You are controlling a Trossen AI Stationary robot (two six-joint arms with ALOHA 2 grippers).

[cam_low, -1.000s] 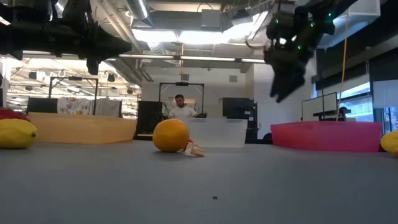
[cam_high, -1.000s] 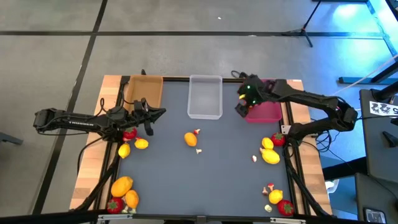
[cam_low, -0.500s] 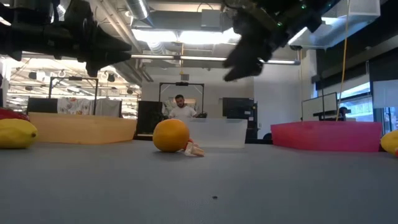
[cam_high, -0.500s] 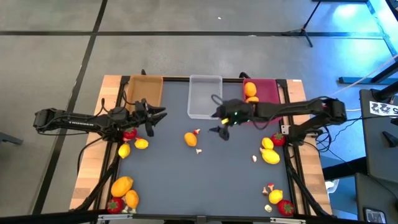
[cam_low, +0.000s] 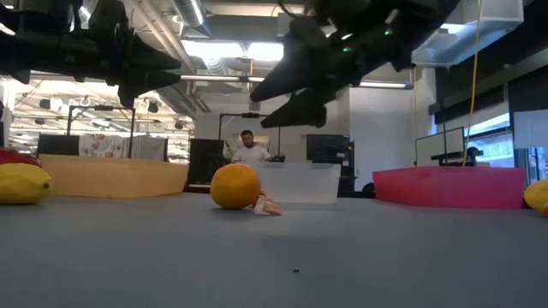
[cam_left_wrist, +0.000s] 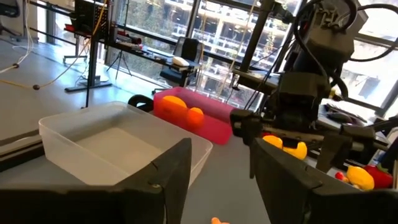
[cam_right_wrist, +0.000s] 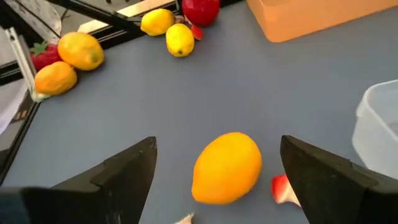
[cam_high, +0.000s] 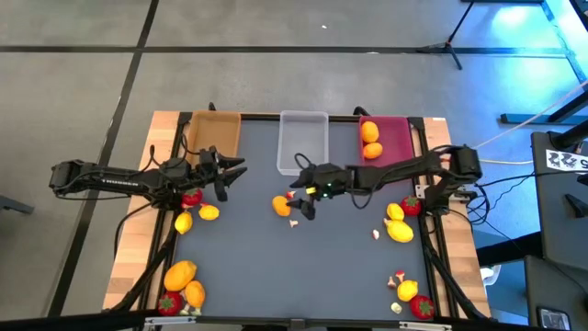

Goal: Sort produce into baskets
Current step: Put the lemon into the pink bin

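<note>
Jaws wide — one orange fruit point(cam_right_wrist: 227, 168).

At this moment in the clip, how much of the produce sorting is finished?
Early stage. Done: two orange fruits lie in the pink basket; the clear basket looks empty. In hand: the right end effector hovers open above the orange fruit at mid-table, nothing gripped. The left end effector sits near the tan basket, holding nothing. Left: clusters of fruit along both table edges.

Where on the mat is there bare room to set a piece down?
Free: the wide strip between the orange fruit and the mat's front edge, and the clear tray. Crowded: both front corners, and around the right gripper.
</note>
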